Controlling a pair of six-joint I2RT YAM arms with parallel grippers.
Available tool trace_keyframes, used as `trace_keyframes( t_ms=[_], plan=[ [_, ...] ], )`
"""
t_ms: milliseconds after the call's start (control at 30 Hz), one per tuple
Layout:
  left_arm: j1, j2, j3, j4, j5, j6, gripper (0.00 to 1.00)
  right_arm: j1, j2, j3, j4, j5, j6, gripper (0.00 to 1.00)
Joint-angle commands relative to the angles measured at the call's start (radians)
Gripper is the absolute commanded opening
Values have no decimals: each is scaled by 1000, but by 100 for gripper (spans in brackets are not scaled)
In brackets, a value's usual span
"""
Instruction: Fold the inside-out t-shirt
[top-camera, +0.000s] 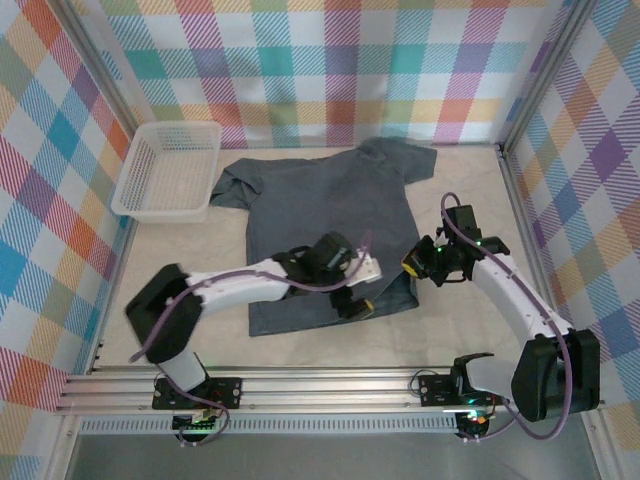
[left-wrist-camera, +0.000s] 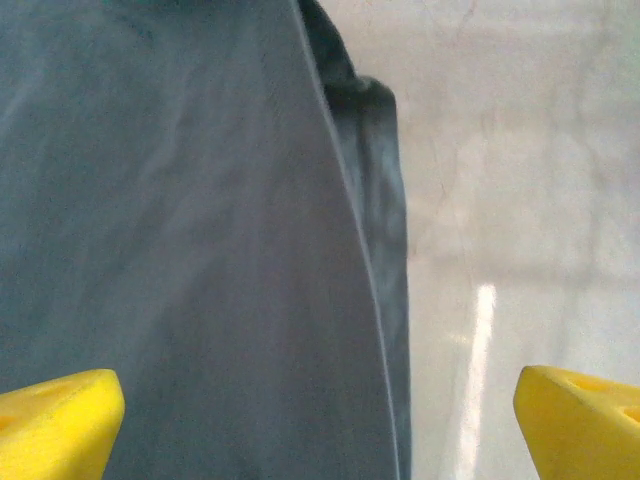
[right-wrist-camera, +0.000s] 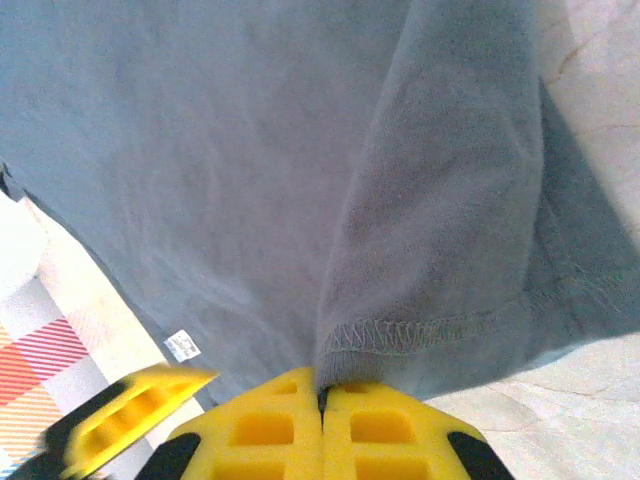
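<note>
- The t-shirt (top-camera: 310, 225) lies spread flat in the middle of the table (top-camera: 470, 200). Its sleeves point to 12 o'clock and its bottom edge to 6 o'clock.
- At 10 o'clock a white basket (top-camera: 170, 170) stands in the far left corner, just beside one sleeve. I cannot tell whether they touch.
- The most open room is the bare strip at 3 o'clock, between the shirt's side edge and the plaid wall (top-camera: 560, 200).
- A narrower bare strip runs at 6 o'clock, between the shirt's bottom edge and the metal rail (top-camera: 330, 385).
- At 9 o'clock there is a band of bare table below the basket.
- The right claw (top-camera: 410, 266) sits at the shirt's 4 o'clock edge. In the right wrist view the right claw (right-wrist-camera: 322, 430) is pressed together, pinching the stitched hem (right-wrist-camera: 430, 330). The cloth rises from the grip in a raised fold.
- The left claw (top-camera: 365, 300) is over the shirt's 5 o'clock corner, close to the right one. In the left wrist view the left claw (left-wrist-camera: 320, 440) is spread wide and holds nothing. One yellow tip is over the cloth and the other over bare table, with the shirt's edge running between them.
- A small white label (right-wrist-camera: 182, 346) is sewn at the shirt's edge. Its print is too small to read.
</note>
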Motion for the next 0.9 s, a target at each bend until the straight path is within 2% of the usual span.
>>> trace_keyframes(
  t_ms=[0, 100, 133, 167, 233, 267, 400, 467, 533, 600, 667, 700, 733, 767, 833, 867],
  plan=[
    [-22, 91, 65, 189, -155, -115, 100, 5, 9, 42, -26, 2, 37, 0],
    [-19, 166, 138, 140, -269, -114, 100, 4, -4, 59, -43, 19, 41, 0],
    [-19, 179, 140, 131, -307, -120, 95, 5, -9, 65, -52, 27, 41, 0],
    [-17, 176, 128, 138, -358, -133, 87, 5, -14, 70, -60, 38, 39, 0],
    [6, 153, 99, 119, -467, -174, 60, 2, -20, 81, -87, 70, 19, 0],
    [18, 133, 79, 112, -502, -188, 54, 0, -21, 85, -98, 86, 7, 0],
    [109, 0, -29, 44, -567, -213, 53, -23, -20, 95, -125, 115, -46, 0],
    [155, -66, -70, 5, -530, -208, 55, -29, -18, 104, -133, 125, -67, 0],
    [203, -106, -89, -44, -421, -207, 52, -31, -9, 113, -132, 123, -90, 0],
    [217, -134, -97, -55, -297, -202, 31, -31, 5, 115, -119, 105, -115, 0],
    [218, -163, -87, -44, -116, -225, 3, -29, 8, 117, -95, 88, -157, 3],
    [218, -174, -76, -35, -66, -246, 0, -28, 2, 117, -77, 83, -182, 14],
    [219, -183, -62, -32, -33, -274, 0, -26, -13, 119, -59, 86, -206, 34],
    [218, -187, -39, -42, -23, -292, 0, -19, -33, 120, -39, 84, -237, 45],
    [219, -182, 11, -83, -33, -320, 0, 23, -86, 103, 34, 81, -328, 55],
    [221, -177, 37, -102, -34, -330, 0, 67, -115, 77, 87, 94, -378, 56]
  ],
)
